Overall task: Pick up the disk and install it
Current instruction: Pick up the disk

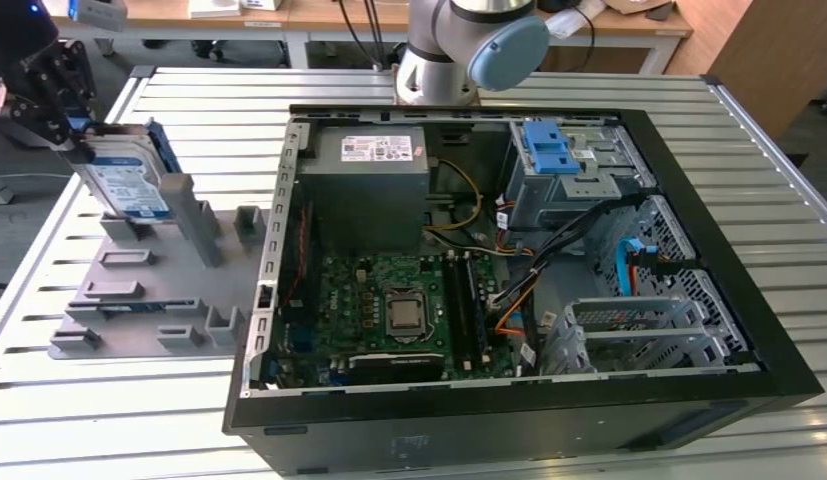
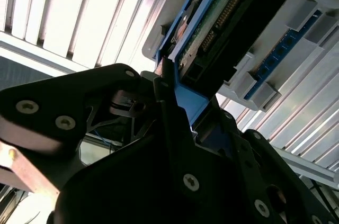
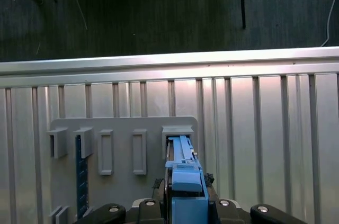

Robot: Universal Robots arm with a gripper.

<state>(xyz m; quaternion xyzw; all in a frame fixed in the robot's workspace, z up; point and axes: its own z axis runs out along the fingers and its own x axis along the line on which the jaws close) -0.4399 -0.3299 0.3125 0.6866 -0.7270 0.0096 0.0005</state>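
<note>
The disk (image 1: 126,180), silver with a white-and-blue label and blue rails, stands upright on edge at the back of the grey holder plate (image 1: 133,290), at the exterior view's left. My black gripper (image 1: 77,135) reaches in from the upper left and is shut on the disk's upper end. In the second wrist view the fingers (image 2: 164,83) pinch the blue rail beside the disk's connector edge (image 2: 233,17). The first wrist view looks down the blue-railed disk (image 3: 183,166), whose lower end meets a slot in the holder plate (image 3: 122,128).
An open computer case (image 1: 733,330) fills the middle and right of the slatted metal table. Inside are a grey power-supply box (image 1: 373,170), a motherboard (image 1: 400,310) and a drive cage with a blue latch (image 1: 553,150). The arm's base (image 1: 447,60) stands behind the case.
</note>
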